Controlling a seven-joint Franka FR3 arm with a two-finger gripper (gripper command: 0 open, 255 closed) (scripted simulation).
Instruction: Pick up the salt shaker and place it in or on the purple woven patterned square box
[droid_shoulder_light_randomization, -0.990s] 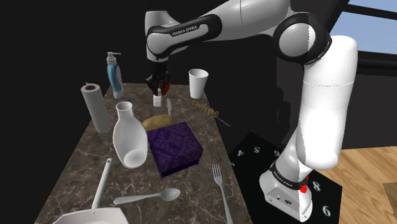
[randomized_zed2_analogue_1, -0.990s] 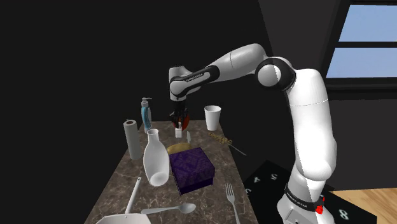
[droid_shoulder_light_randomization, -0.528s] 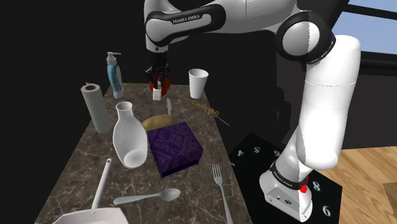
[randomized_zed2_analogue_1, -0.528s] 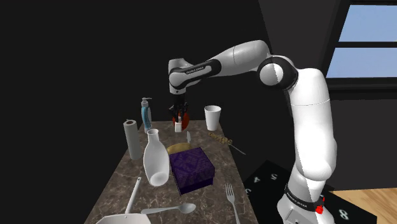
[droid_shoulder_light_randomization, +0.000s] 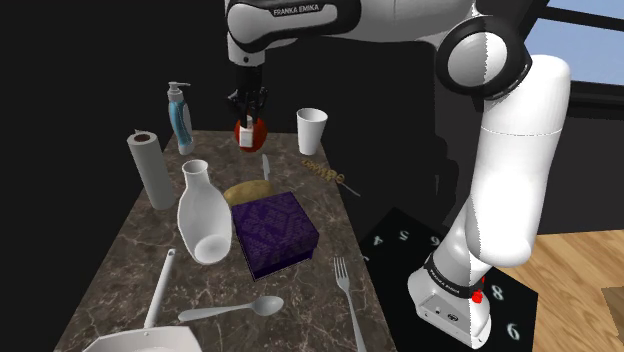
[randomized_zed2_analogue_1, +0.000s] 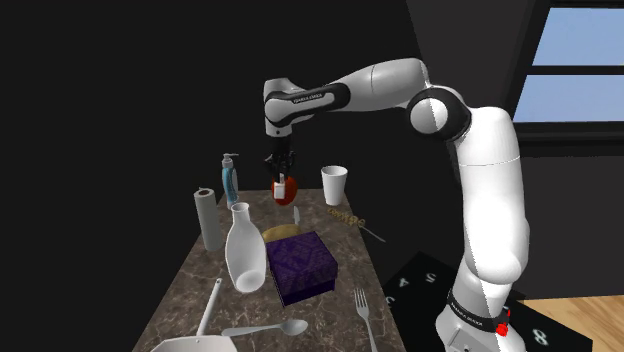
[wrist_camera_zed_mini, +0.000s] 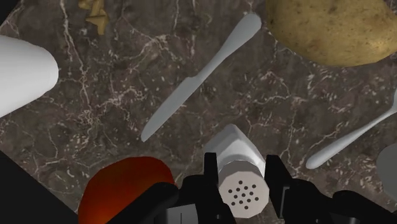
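The white salt shaker (droid_shoulder_light_randomization: 245, 134) is held clear of the dark marbled tabletop (droid_shoulder_light_randomization: 115, 260), over its far end. It is clamped between the two black fingers of the claw (droid_shoulder_light_randomization: 246, 122). Its long axis is oriented vertically. In the wrist view the perforated cap (wrist_camera_zed_mini: 240, 191) is turned up toward the hand, and the body is pointed straight down at the tabletop. A red round thing (wrist_camera_zed_mini: 124, 188) is seen just beside the shaker, close to one finger; whether it is touched cannot be told.

In the shoulder view the purple woven patterned square box (droid_shoulder_light_randomization: 275, 232) is found at about 5 o'clock from the shaker, well apart from it. A potato (droid_shoulder_light_randomization: 248, 190) is seen between them, at 6 o'clock from the shaker. A white cup (droid_shoulder_light_randomization: 312, 130) is stood at 3 o'clock and a pump bottle (droid_shoulder_light_randomization: 181, 118) at 9 o'clock. A grey knife (wrist_camera_zed_mini: 200, 76) is laid flat on the tabletop near the potato.
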